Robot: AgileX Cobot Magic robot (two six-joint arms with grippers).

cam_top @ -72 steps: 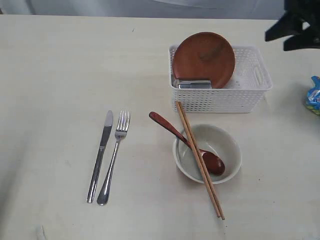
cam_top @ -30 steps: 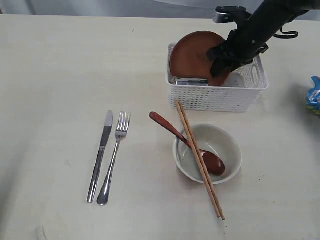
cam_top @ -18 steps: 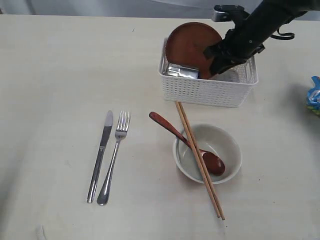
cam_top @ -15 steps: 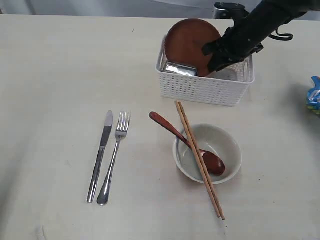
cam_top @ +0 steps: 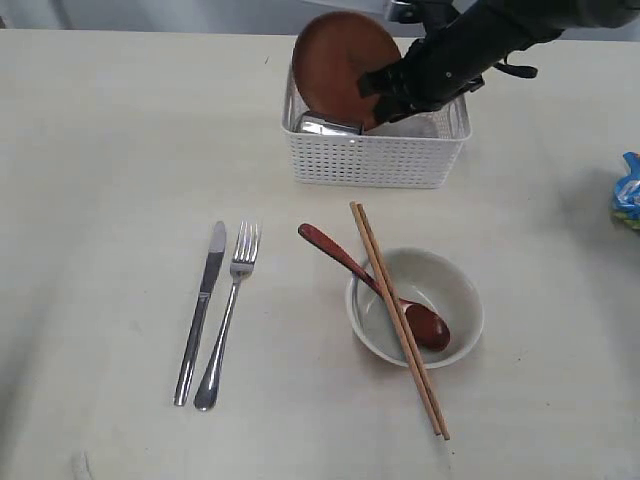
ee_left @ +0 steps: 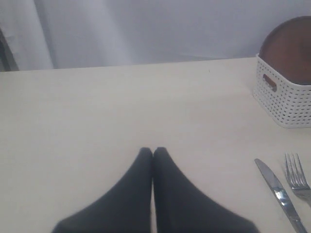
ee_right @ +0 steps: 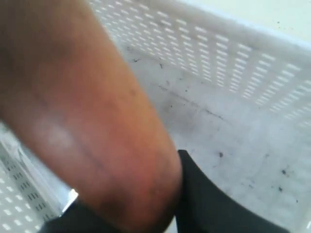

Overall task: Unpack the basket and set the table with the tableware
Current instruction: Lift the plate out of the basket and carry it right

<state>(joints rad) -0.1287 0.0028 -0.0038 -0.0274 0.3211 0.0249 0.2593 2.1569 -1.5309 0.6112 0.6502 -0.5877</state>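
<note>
My right end effector (cam_top: pixel 385 85) is pinched narrow on the rim of the brown plate (cam_top: pixel 340 55), which leans upright in the basket (cam_top: pixel 375 160) right under it. The steel cup (cam_top: pixel 318 125) sits just beside my grip, low in the same basket.

My left end effector (ee_left: pixel 153 153) is fully closed on nothing and hangs over bare table (cam_top: pixel 120 150), well apart from all that.

Progress-wise I'd say we're past halfway. The knife (cam_top: pixel 203 300) and fork (cam_top: pixel 230 310) are laid side by side, well away from my grip. The bowl (cam_top: pixel 455 290) is out too, with the spoon (cam_top: pixel 345 255) and chopsticks (cam_top: pixel 395 310) resting in and across it. Plate and cup are what's left.

Compared with a couple of seconds ago, my arm wasn't on the plate yet. Since I grabbed it, the whole basket has slid sideways along with the plate instead of staying put. Annoying. I can't tell if it's lifted or just dragging.
</note>
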